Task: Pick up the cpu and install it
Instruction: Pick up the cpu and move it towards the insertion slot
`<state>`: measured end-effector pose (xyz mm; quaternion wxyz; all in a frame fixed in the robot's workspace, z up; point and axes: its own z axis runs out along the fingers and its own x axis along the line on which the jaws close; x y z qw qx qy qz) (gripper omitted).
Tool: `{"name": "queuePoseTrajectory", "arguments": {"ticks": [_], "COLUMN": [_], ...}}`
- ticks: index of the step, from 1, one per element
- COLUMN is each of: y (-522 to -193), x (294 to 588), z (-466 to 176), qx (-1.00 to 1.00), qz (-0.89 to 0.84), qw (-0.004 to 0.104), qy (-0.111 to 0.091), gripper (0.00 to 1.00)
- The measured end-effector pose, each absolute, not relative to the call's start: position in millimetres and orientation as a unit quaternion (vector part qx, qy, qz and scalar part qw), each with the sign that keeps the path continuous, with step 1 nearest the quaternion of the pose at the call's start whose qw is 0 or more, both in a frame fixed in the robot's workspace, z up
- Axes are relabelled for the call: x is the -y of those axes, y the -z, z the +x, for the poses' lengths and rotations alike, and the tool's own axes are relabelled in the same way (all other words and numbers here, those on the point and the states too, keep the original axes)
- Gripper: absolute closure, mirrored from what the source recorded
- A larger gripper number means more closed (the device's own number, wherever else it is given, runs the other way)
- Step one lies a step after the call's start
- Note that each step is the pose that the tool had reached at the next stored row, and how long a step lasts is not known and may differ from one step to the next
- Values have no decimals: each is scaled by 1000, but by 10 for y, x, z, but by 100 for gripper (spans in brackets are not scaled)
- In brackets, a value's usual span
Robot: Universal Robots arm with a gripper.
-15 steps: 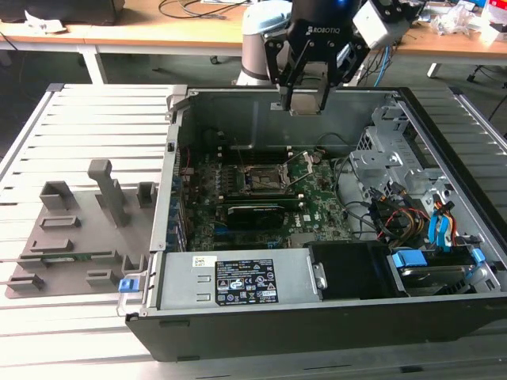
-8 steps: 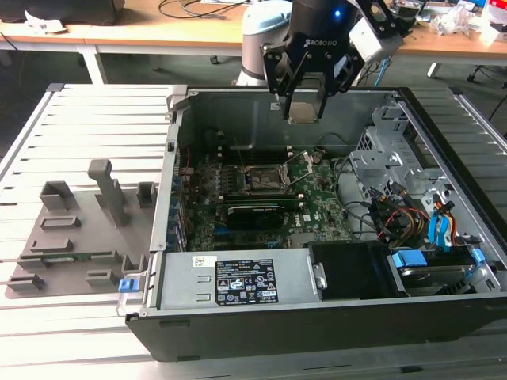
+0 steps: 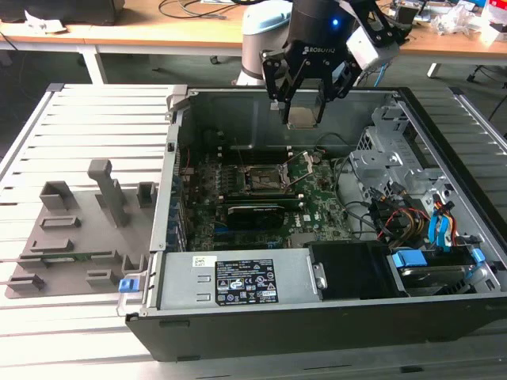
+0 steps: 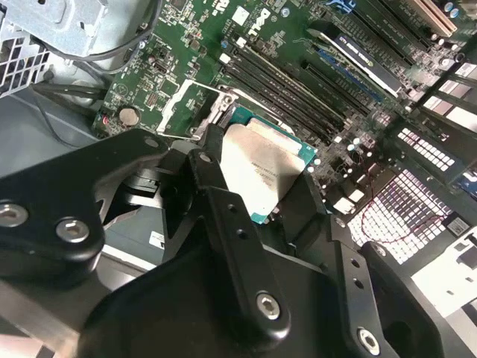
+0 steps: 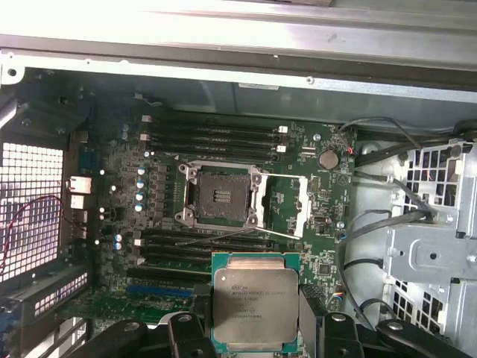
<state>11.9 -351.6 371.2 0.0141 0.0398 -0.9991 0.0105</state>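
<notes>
My gripper (image 3: pixel 303 109) hangs above the back of the open computer case, shut on the cpu (image 3: pixel 303 119), a flat square chip with a silvery top plate. In the first wrist view the cpu (image 5: pixel 253 302) sits between the two black fingers (image 5: pixel 195 322), with its green rim showing. The empty black socket (image 5: pixel 221 195) lies on the motherboard below and ahead of it, and its metal load plate (image 5: pixel 287 207) is swung open to one side. In the exterior view the socket (image 3: pixel 265 180) is lower than the gripper and toward that view's left. The second wrist view shows the cpu (image 4: pixel 261 168) clamped at its edges.
The case walls (image 3: pixel 178 142) ring the motherboard. A power supply (image 3: pixel 238 281) and a black bay fill the case front, and a metal drive cage (image 3: pixel 388 150) with loose cables stands at the exterior view's right. A grey fixture plate with blocks (image 3: pixel 87 229) lies outside the case.
</notes>
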Motion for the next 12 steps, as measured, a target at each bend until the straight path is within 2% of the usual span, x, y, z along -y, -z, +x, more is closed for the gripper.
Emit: {"name": "queuePoseTrajectory", "arguments": {"ticks": [12], "y": [-3580], "x": [3517], "z": [119], "qx": [999], "qz": [40], "qw": [14], "qy": [-10], "gripper": [45]}}
